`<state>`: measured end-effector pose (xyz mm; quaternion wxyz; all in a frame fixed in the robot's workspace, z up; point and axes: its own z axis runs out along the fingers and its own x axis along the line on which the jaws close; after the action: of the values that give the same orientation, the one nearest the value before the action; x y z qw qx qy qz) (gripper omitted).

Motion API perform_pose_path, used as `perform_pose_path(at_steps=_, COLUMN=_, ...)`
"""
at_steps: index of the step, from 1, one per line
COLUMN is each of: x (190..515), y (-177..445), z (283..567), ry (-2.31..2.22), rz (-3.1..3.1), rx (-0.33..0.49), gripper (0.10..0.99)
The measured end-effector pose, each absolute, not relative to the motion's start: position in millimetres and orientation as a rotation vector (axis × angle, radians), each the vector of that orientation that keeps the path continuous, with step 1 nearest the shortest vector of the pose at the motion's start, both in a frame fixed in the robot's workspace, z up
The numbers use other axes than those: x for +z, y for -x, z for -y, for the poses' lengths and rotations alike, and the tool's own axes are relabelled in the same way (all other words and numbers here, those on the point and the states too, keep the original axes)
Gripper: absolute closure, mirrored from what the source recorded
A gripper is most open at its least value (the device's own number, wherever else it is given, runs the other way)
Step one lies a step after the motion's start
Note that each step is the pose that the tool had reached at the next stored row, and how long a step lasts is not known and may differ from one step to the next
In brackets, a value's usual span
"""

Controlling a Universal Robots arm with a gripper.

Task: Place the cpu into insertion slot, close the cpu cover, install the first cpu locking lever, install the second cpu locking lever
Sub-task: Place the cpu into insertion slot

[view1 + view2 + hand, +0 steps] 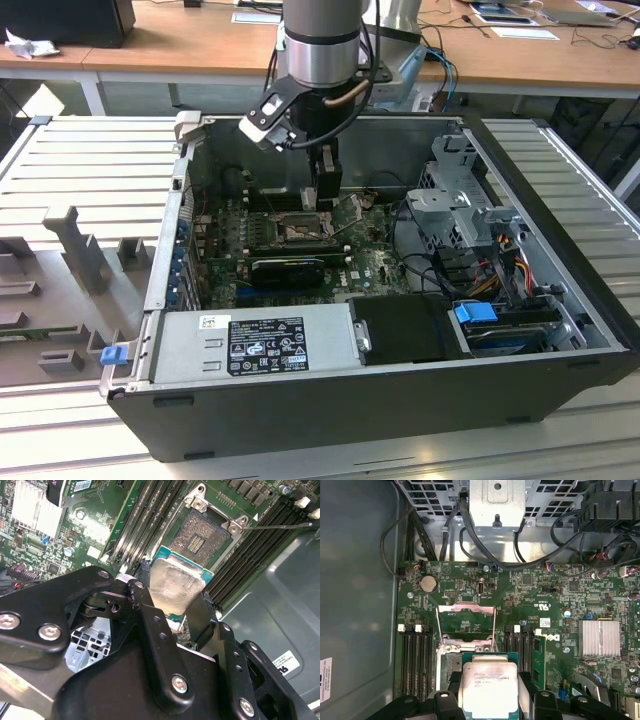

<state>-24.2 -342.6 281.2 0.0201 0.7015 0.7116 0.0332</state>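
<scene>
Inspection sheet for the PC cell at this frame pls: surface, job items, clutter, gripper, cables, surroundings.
Surface: ribbed metal table, with the open computer case on it.
Job's things: cpu held near the insertion slot, not seated; cpu cover flipped open.
Clutter: grey fixture blocks at the exterior view's left.
Grippers: gripper shut on the cpu.
Cables: black cables looped inside the case.
Surroundings: wooden desk behind.
</scene>
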Motion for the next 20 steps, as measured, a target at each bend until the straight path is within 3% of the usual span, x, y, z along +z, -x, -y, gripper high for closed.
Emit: perform_pose_path(at_steps=20, x=272.0, y=24.2, z=342.6, ry=-2.176, rz=-2.207, rx=0.103, gripper=0.557)
